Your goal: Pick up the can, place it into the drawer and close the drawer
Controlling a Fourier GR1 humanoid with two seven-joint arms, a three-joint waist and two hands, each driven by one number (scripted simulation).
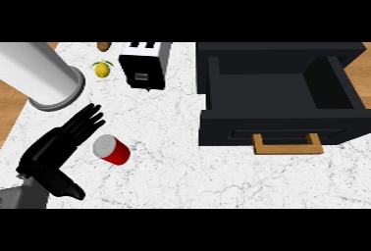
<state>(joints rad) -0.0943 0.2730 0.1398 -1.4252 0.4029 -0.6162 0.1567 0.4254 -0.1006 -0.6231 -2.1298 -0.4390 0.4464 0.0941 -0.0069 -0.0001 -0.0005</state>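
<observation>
One hand (56, 147) is all I've got in view, so I'm calling it the left one since it comes in at the lower left. The right hand doesn't show at all. Fingers are straight and close together, pointing up and away, thumb stuck out low toward me, nothing held.

The red can (112, 149) stands upright on the marble counter (181, 171), pale lid end up, just beside the fingers. I can't tell if they touch.

My worry: a standing can slides. If I bring the fingers in sideways without getting the thumb round, I reckon it scoots off to the right instead of getting gripped.

Further right, the black drawer (279, 125) is pulled open, wooden handle (287, 145) facing me, well apart from the can. That's a long carry, and clipping the front wall on the way in could knock it out.

Big grey cylinder (39, 73), lemon (103, 69) and toaster (145, 63) sit up top, out of the way.
</observation>
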